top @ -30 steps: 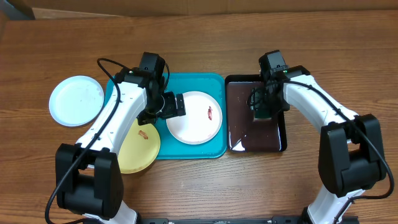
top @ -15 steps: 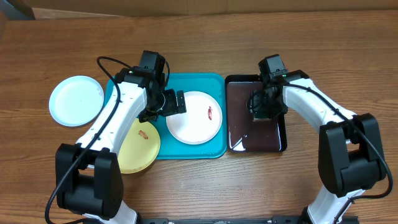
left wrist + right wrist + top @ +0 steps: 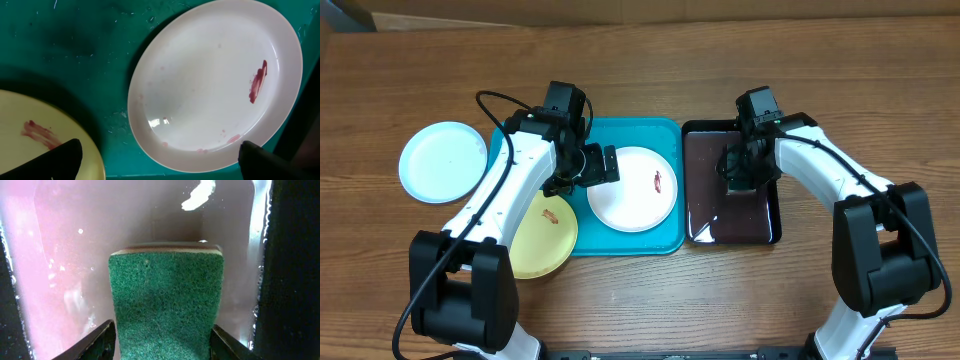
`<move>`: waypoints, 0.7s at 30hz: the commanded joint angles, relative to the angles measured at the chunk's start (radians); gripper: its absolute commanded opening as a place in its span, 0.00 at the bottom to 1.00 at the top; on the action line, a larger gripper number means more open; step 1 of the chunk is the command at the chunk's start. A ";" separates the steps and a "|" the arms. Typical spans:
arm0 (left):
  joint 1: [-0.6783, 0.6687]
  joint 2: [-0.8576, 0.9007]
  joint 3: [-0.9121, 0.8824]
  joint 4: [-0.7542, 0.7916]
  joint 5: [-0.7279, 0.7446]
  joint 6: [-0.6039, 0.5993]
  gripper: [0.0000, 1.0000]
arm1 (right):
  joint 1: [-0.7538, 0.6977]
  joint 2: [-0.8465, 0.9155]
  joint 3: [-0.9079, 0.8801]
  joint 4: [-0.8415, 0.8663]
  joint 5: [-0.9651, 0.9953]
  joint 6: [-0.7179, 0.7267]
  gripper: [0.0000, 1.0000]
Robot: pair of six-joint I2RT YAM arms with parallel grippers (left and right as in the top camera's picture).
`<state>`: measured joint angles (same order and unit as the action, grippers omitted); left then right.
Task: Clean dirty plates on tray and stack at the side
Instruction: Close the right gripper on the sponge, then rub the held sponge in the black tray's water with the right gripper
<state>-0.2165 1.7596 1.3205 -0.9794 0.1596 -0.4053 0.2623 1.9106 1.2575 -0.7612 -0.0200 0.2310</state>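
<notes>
The turquoise tray (image 3: 668, 135) lies about the middle of the wooden bench (image 3: 650, 70), with a narrower glossy black tray (image 3: 705, 225) just beside it on the right.

On the turquoise tray's right half rests a white plate (image 3: 632, 190), flat, with a short red smear (image 3: 257, 82) near its right rim and fainter pink spots along its near rim. A pale yellow plate (image 3: 542, 238) sits at the tray's near left corner, overhanging the rim toward the bench's near edge. It carries a red-brown smear (image 3: 37, 132). The yellow plate and the white plate are close, with a strip of tray showing between them. A pale mint plate (image 3: 443, 162) lies alone on the bench toward the left edge, apart from the tray.

The left claw (image 3: 605, 166) hangs over the white plate's left rim, its fingers (image 3: 65, 160) spread wide apart with nothing between them.

The right claw (image 3: 740, 172) is low over the far half of the black tray, whose floor looks wet and glinting. A green scouring sponge (image 3: 165, 300) lies on that floor between the claw's fingers (image 3: 97, 342), which stand at its two side edges. Whether they press on it or only flank it cannot be told.
</notes>
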 commanded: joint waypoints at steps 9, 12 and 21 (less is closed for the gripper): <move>-0.006 -0.007 -0.005 0.001 -0.006 -0.002 1.00 | 0.002 0.015 -0.015 0.020 -0.008 -0.002 0.49; -0.006 -0.007 -0.005 0.000 -0.006 -0.002 1.00 | 0.002 0.015 -0.015 0.016 -0.008 -0.002 0.51; -0.006 -0.007 -0.005 0.001 -0.006 -0.002 1.00 | 0.002 0.015 -0.040 0.044 -0.008 -0.002 0.37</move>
<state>-0.2165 1.7599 1.3205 -0.9791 0.1596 -0.4057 0.2623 1.9125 1.2320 -0.7242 -0.0185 0.2230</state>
